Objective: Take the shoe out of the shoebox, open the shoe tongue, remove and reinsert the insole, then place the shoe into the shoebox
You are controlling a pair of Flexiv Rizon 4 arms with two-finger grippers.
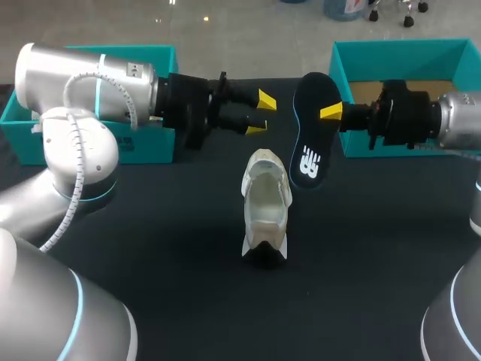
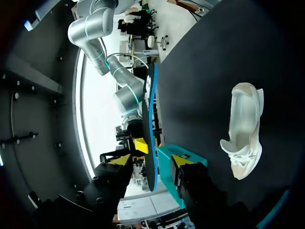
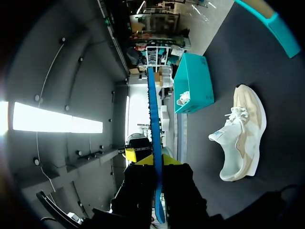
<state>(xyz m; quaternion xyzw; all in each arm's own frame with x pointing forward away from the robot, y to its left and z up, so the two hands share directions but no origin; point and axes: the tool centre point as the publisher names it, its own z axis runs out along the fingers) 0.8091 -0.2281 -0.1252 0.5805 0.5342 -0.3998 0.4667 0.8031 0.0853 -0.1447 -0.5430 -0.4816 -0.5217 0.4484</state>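
Shoe (image 1: pixel 265 214) upright on black counter (image 1: pixel 150 248), at centre. Beyond it, insole (image 1: pixel 310 135) in air, clamped between fingers of right gripper (image 1: pixel 329 113). Left gripper (image 1: pixel 261 113) alongside, fingers apart, not touching insole. Farthest: left shoebox (image 1: pixel 22 141), right shoebox (image 1: pixel 398 54), one at each side of counter.

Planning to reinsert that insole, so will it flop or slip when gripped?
Probably light and bendable: the insole is very thin edge-on. It hangs nearly straight from the right gripper, so it likely keeps its shape; pinched at one edge, it may swing.
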